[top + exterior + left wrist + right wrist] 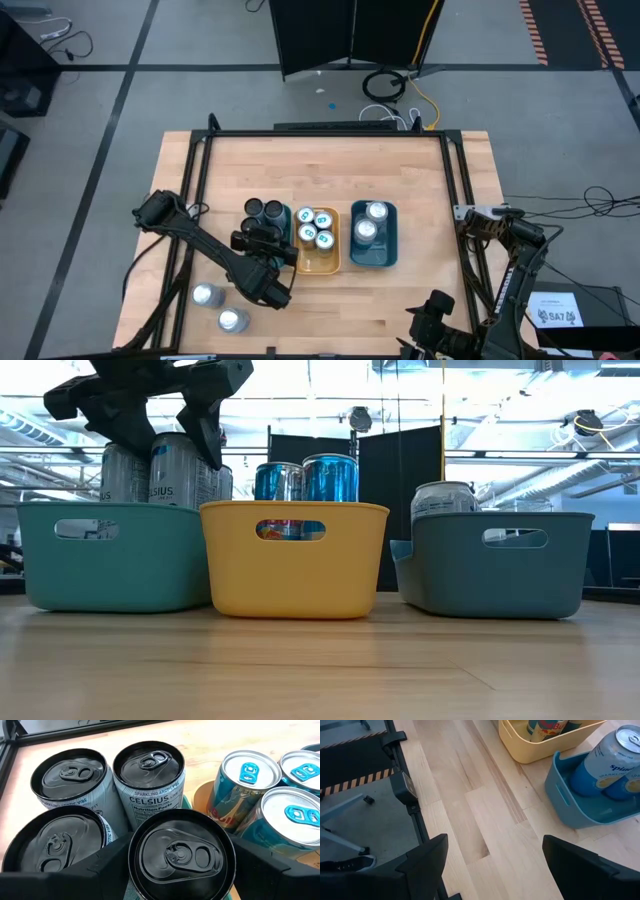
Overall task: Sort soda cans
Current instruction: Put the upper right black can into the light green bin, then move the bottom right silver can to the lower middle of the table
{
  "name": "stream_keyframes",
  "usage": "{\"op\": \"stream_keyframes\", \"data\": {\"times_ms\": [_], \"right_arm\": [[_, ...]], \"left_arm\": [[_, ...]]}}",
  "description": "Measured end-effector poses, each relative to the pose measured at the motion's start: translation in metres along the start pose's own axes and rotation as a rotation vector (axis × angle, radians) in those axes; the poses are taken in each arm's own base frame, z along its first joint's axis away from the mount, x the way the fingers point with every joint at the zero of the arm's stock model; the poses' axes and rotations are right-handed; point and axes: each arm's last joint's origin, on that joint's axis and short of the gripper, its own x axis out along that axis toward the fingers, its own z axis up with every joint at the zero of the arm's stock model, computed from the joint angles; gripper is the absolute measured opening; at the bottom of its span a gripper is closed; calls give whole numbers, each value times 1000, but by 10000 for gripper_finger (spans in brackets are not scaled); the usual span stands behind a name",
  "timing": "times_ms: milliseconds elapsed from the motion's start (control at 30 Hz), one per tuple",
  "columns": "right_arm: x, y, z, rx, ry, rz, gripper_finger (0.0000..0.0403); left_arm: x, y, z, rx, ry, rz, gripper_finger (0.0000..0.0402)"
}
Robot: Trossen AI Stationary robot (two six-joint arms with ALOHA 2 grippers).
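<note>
Three trays stand in a row mid-table: teal [110, 560], orange [295, 570] and blue [490, 565]. Over the teal tray's near end, my left gripper [262, 243] is shut on a black-topped soda can [182, 855]; three more black-topped cans [70, 775] stand in that tray. Blue-green-marked cans [314, 228] stand in the orange tray, and two silver-topped cans [371, 222] stand in the blue one. Two silver-topped cans [206, 295] stand on the table near the left front. My right gripper [492, 870] hangs open over bare wood at the front right. My left gripper pinches the black-topped can by its upper side wall just under the rim [136, 870], one finger [100, 870] on each side. The fingers slant down from the table's near-left side. The can stands upright inside the teal tray; the tray wall hides its base.
Black frame rails [200, 190] run along the table's left, right and far sides. Bare wood lies in front of the trays and toward the right, below the right gripper. The orange tray's wall stands close beside the held can.
</note>
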Motion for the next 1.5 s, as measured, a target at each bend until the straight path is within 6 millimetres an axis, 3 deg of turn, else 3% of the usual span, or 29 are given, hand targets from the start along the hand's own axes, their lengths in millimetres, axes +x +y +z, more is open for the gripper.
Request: {"op": "stream_keyframes", "data": {"times_ms": [400, 833, 1167, 1500], "right_arm": [[0, 0, 1, 4, 0, -2, 318], [0, 0, 1, 4, 0, -1, 318], [0, -3, 5, 8, 0, -9, 318], [10, -7, 17, 88, 4, -50, 318]], "left_arm": [[3, -1, 2, -11, 16, 19, 290], [1, 0, 3, -1, 31, 27, 363], [-23, -6, 29, 85, 46, -13, 364], [-58, -3, 69, 190, 104, -155, 364]]}}
